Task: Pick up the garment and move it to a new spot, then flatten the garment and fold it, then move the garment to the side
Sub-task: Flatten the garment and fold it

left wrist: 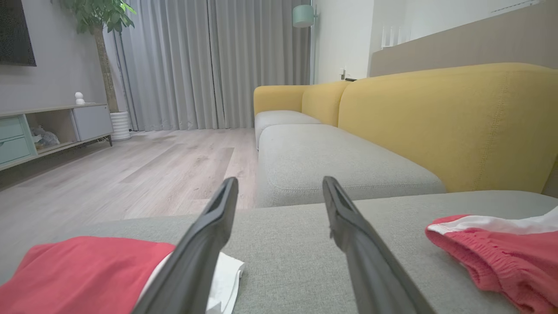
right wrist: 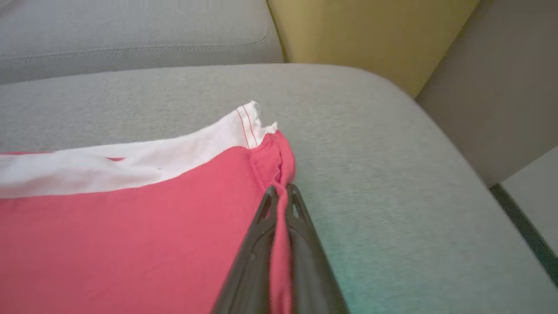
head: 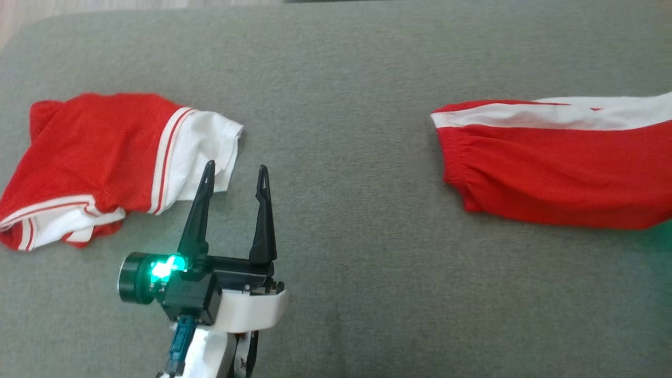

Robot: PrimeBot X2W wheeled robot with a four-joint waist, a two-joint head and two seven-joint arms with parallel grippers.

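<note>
The garment is red with a white side stripe and a gathered waistband, lying flat at the right of the grey cushion. My right gripper is shut on the garment's red hem corner, and a fold of the cloth runs up between its fingers. My left gripper stands open over bare cushion, left of the middle, with nothing between its fingers. Seen from the left wrist, the left gripper points along the sofa, and the garment lies to its right.
A second red and white piece of clothing lies crumpled at the left, its white edge just beside my left fingertip; it also appears as the red cloth. A yellow backrest borders the seat. Wooden floor and a low cabinet lie beyond.
</note>
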